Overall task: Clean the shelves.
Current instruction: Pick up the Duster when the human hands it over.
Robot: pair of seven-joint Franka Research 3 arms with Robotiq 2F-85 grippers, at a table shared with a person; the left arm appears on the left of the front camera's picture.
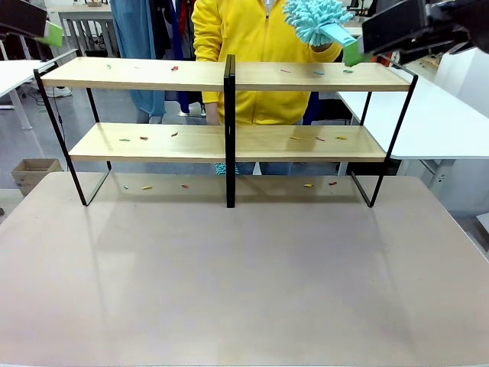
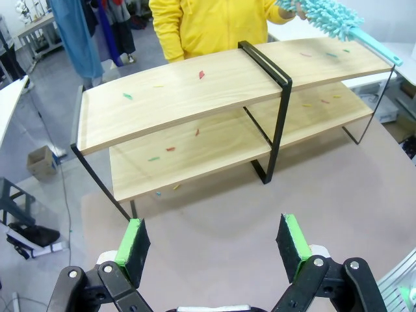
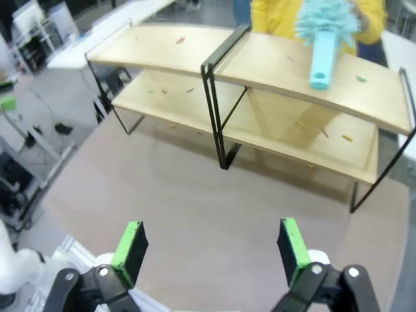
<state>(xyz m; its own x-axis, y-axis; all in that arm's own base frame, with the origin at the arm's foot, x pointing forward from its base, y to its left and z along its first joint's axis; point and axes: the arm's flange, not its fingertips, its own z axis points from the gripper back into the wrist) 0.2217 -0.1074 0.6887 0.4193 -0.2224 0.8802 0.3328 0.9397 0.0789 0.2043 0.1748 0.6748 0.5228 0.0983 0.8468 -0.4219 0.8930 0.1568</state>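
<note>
The wide two-tier rack of light wooden boards in a thin black frame (image 1: 153, 74) stands across the twelve o'clock end of the pale table (image 1: 244, 283), small coloured scraps (image 1: 174, 68) dotting both boards. Behind it a person in a yellow jacket (image 1: 252, 38) holds a fluffy turquoise duster (image 1: 317, 19) over the top board at about one o'clock. The left gripper (image 2: 214, 237) and right gripper (image 3: 211, 250) hang above the table, green-padded jaws spread wide, nothing in them.
</note>
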